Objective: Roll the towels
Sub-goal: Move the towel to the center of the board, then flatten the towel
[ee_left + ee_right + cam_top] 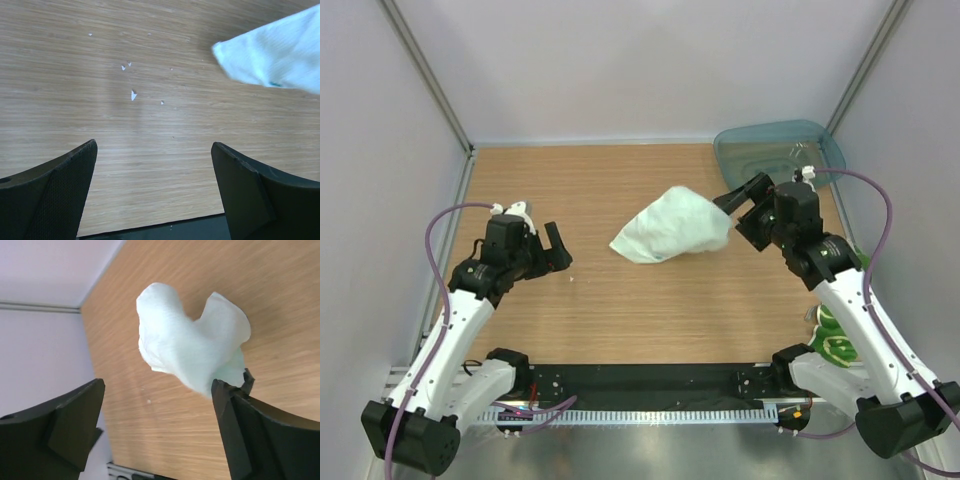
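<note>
The plain mint-white towel (670, 225) is falling onto the middle of the wooden table, its right end still in the air. It also shows in the right wrist view (190, 345), and its corner shows in the left wrist view (275, 52). My right gripper (738, 212) (158, 384) is open at the towel's right end; the cloth touches one finger and nothing is pinched. My left gripper (548, 248) (154, 145) is open and empty over bare wood, well left of the towel. The yellow towel with green drawings (835, 335) lies partly hidden under the right arm at the table's right edge.
A translucent teal tray (770, 150) stands at the back right corner, just behind the right gripper. Small white flecks (133, 95) lie on the wood near the left gripper. Pale walls close in the table on three sides.
</note>
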`<state>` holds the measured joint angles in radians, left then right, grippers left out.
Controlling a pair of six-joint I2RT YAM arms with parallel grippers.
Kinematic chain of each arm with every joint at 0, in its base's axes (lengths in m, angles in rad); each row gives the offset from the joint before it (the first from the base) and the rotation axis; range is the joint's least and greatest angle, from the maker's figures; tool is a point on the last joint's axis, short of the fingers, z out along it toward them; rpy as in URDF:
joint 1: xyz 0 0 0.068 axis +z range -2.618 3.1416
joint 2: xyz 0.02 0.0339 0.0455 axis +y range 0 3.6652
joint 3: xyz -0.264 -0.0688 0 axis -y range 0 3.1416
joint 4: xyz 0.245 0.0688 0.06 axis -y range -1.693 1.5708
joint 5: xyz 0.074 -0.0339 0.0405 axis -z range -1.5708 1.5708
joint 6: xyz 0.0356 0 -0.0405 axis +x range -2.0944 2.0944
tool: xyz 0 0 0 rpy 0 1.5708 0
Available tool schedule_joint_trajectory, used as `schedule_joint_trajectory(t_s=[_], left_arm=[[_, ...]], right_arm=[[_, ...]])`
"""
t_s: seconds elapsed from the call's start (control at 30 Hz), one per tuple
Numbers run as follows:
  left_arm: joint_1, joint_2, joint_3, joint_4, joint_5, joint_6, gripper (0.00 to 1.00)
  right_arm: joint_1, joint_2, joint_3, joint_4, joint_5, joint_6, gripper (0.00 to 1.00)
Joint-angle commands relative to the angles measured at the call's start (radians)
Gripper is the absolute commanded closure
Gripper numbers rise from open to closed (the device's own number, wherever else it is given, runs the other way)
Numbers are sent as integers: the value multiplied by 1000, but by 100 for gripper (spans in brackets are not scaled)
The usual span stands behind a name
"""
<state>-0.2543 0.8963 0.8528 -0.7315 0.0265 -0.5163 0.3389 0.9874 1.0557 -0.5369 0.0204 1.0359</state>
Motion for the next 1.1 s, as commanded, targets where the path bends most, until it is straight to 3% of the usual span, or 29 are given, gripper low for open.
schedule_joint_trajectory(t_s=[0.0, 0.2, 0.33, 0.5, 1.07], left_arm=[[-3, 1, 45, 0, -5, 4, 4], [-43, 136, 66, 49, -20, -27, 7], [-146, 349, 147, 69, -91, -57, 11], [-191, 610, 206, 164, -44, -106, 14], [-264, 924, 322, 253, -85, -243, 21]], right_arm=[[3, 11, -66, -239, 107, -88, 0], [3, 59, -135, -236, 137, -178, 0], [3, 112, -59, -229, 165, -240, 0], [3, 146, -31, -222, 148, -280, 0], [5, 102, -106, -187, 102, -342, 0]])
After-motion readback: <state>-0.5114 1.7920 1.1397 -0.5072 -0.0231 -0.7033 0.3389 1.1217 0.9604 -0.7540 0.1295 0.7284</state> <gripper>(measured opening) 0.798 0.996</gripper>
